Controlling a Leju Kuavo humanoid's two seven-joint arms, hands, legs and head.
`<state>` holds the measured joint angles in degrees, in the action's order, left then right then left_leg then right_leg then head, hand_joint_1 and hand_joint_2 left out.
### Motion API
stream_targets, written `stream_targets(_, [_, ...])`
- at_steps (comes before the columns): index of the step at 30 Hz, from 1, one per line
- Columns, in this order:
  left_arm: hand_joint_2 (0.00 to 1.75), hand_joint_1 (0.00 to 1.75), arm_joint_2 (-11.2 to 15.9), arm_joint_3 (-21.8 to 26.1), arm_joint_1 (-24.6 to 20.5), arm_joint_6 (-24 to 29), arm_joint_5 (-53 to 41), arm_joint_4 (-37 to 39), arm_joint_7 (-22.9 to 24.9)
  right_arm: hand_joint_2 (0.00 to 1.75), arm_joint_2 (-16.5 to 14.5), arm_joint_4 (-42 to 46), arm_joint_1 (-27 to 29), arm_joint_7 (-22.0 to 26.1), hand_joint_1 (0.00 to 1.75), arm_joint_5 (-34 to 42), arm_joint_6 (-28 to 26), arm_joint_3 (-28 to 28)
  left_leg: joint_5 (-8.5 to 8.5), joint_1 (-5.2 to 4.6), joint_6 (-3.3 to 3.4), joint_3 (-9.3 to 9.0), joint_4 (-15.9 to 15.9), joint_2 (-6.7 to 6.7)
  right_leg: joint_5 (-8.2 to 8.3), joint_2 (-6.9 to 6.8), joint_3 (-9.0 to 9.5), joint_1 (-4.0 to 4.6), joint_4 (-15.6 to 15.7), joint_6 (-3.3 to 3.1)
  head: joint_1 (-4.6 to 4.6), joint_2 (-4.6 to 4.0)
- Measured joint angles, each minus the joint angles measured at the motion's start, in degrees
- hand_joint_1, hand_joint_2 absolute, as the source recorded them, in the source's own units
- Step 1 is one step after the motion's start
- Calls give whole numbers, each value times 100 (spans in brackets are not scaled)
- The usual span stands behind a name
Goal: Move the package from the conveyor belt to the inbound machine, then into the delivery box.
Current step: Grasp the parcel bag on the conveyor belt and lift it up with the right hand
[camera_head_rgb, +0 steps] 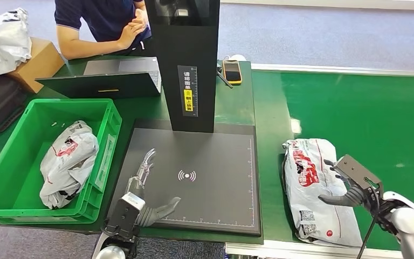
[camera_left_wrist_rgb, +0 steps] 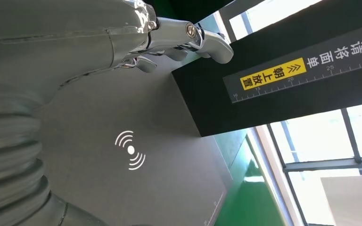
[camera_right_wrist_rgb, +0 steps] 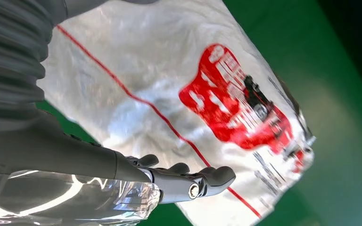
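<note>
A yellow label with Chinese characters is seen on the black inbound machine (camera_head_rgb: 186, 59), and a white wireless symbol on its scan plate. One package (camera_head_rgb: 312, 186) with red print lies on the green conveyor belt (camera_head_rgb: 366, 118), another in the green delivery box (camera_head_rgb: 11, 162). The right robot hand (camera_head_rgb: 350, 189) is spread open over the belt package; contact cannot be told. The left robot hand (camera_head_rgb: 148, 189) is held open, empty, above the plate.

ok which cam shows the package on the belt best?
Head view: the whole package lies flat on the green conveyor belt, with the right hand at its edge. The right wrist view shows its red print close up but cropped. The left wrist view looks at the scanner plate.
</note>
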<state>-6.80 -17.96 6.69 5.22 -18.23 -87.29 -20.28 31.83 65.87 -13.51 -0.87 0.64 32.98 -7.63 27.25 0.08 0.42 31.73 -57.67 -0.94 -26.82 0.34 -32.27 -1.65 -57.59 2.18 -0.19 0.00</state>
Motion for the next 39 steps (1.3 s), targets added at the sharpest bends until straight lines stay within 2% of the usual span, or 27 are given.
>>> stream_targets(1, [175, 0, 4, 1, -2, 3, 9, -2, 0, 175, 56, 3, -111, -21, 175, 0, -12, -105, 0, 0, 0, -1, -1, 1, 0, 1, 0, 0, 0, 0, 1, 0])
stream_targets(6, [175, 0, 19, -1, 3, 6, 62, -42, 14, 175, 272, -45, -454, -40, 175, -137, -185, -605, -3, 0, 2, 0, -4, -11, 0, -13, 1, 1, 0, 1, -1, 0])
stream_targets(7, [175, 0, 22, -1, 4, 1, 81, -45, 19, 175, 334, -38, -454, -41, 164, -155, -217, -671, -3, 0, 2, 1, -4, -13, 0, -16, 1, 1, 0, 1, -1, 0])
stream_targets(8, [175, 0, 27, -1, 6, -3, 96, -46, 22, 175, 401, -17, -432, -43, 128, -170, -247, -722, -3, 0, 2, 2, -4, -14, 0, -17, 1, 1, 0, 1, -1, 0])
stream_targets(10, [175, 0, 33, -1, 9, -2, 107, -49, 25, 175, 531, 88, -322, -62, 43, -198, -320, -769, -2, 0, 2, 3, -4, -14, -1, -16, 0, 1, 0, 0, 0, 0])
stream_targets(11, [175, 0, 34, -1, 13, 1, 107, -53, 26, 175, 587, 170, -239, -85, 10, -236, -380, -773, -1, 0, 2, 4, -4, -14, -2, -16, 0, 1, 0, 0, 1, 0])
stream_targets(12, [175, 0, 36, -1, 19, 7, 107, -61, 27, 175, 633, 263, -150, -112, 2, -291, -453, -769, 0, 0, 2, 5, -3, -13, -2, -16, -1, 1, 0, 1, 1, 0])
stream_targets(17, [175, 0, 39, -19, 32, 22, 107, -81, 28, 175, 715, 589, 139, -210, 0, -856, -872, -728, 1, 0, 2, 3, -3, -10, -2, -13, -2, 1, 1, 1, 1, 0])
stream_targets(24, [175, 0, 40, -33, 40, 60, 109, -81, 28, 175, 665, 986, 677, -161, 0, -1706, -1274, -536, 1, 1, 2, 3, -1, -12, -2, -14, 0, 1, 0, 1, -1, 0])
stream_targets(28, [175, 0, 40, -63, 69, 76, 107, -81, 8, 175, 489, 1223, 954, -100, 0, -2151, -1592, -391, 1, 1, 2, 2, 0, -11, -4, -12, -1, 2, 0, 2, 1, 0])
stream_targets(33, [175, 0, 40, -84, 46, -44, 109, -78, -26, 175, 243, 1427, 1303, -107, 0, -2362, -1617, -352, 1, 2, 1, 2, 2, -11, -6, -13, -1, 3, 0, 3, 0, 0])
stream_targets(39, [175, 0, 33, -88, -53, -158, 105, -42, -30, 175, -219, 1093, 1375, -52, 0, -2437, -1625, -617, 1, 4, 1, -2, 2, -8, -5, -10, 1, 5, 0, 3, 1, 0])
